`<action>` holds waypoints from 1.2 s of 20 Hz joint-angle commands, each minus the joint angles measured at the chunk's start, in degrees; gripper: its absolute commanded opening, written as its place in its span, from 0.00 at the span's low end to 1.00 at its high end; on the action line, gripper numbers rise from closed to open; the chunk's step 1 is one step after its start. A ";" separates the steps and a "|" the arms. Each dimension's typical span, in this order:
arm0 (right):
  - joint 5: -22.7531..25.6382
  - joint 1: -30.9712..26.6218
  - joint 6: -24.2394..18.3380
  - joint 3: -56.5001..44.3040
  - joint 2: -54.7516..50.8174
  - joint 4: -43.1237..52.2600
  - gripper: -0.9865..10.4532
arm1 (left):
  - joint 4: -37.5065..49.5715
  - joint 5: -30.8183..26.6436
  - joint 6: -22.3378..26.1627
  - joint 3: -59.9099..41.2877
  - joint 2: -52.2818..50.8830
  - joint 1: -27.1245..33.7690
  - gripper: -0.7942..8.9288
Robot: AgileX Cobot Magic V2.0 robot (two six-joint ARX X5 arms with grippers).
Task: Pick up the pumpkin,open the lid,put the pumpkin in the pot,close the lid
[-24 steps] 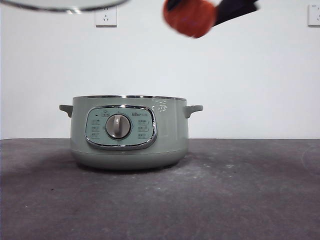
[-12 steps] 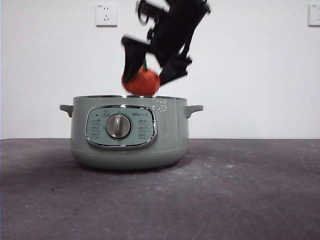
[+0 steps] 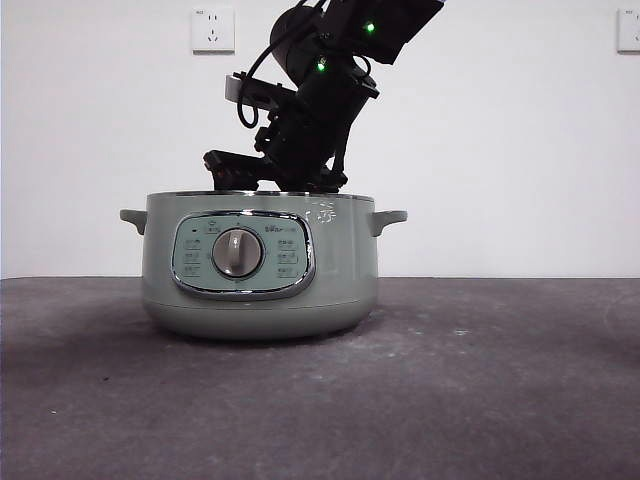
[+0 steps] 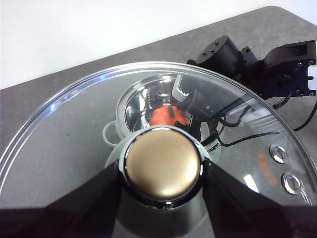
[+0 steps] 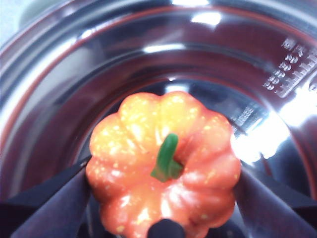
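The sage-green pot (image 3: 260,270) stands uncovered on the table. My right arm (image 3: 310,110) reaches down into it from above, and the pot wall hides its jaws in the front view. In the right wrist view my right gripper (image 5: 163,193) is shut on the orange pumpkin (image 5: 163,163), stem up, inside the shiny steel bowl. My left gripper (image 4: 161,173) is shut on the knob (image 4: 161,166) of the glass lid (image 4: 74,139), held high over the pot. Through the glass I see the pumpkin (image 4: 161,115) and the pot's inner wall (image 4: 133,106).
The dark grey table (image 3: 450,400) stretches out in front of and beside the pot. A white wall stands behind, with an outlet (image 3: 212,30) upper left and another (image 3: 628,30) at the right edge.
The right arm has come down from the top of the front view and carried the pumpkin below the pot's rim. The lid's edge has left the front view's top left.
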 commanded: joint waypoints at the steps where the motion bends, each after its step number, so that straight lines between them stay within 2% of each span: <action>1: 0.15 0.11 -0.90 -0.11 1.51 -0.31 0.10 | 2.32 0.59 0.63 0.28 -0.70 0.07 0.07; 2: 0.13 0.11 -0.92 -0.11 1.51 -0.31 0.22 | 2.29 0.61 0.63 0.28 -0.70 0.07 0.07; 3: 0.13 0.13 -0.87 -0.11 1.51 -0.48 0.40 | 2.29 0.61 0.63 0.28 -0.70 0.07 0.07; 4: 0.15 0.11 -0.72 -0.11 1.51 -0.96 0.53 | 2.25 0.61 0.63 0.28 -0.70 0.07 0.07; 15: 1.53 0.09 -0.37 0.76 -0.33 -4.11 0.56 | 2.12 0.70 0.66 0.28 -0.70 0.07 0.07; 16: 1.95 0.09 -0.39 0.90 -2.05 -4.07 0.56 | 2.32 0.68 0.66 0.28 -0.63 0.07 0.07; 18: 6.67 -0.22 0.26 0.92 -7.30 -5.40 0.56 | 3.21 0.70 0.68 0.28 0.13 0.07 0.07; 21: 12.52 -1.53 4.61 0.92 -18.47 -12.04 0.55 | 5.75 1.53 0.72 0.28 3.08 -0.02 0.07; 23: 13.57 -2.36 5.16 0.92 -26.95 -16.09 0.55 | 9.46 5.49 0.81 0.28 6.19 -0.04 0.07; 24: 13.53 -2.71 5.99 0.92 -31.30 -18.03 0.55 | 10.95 5.38 0.83 0.28 8.09 -0.04 0.07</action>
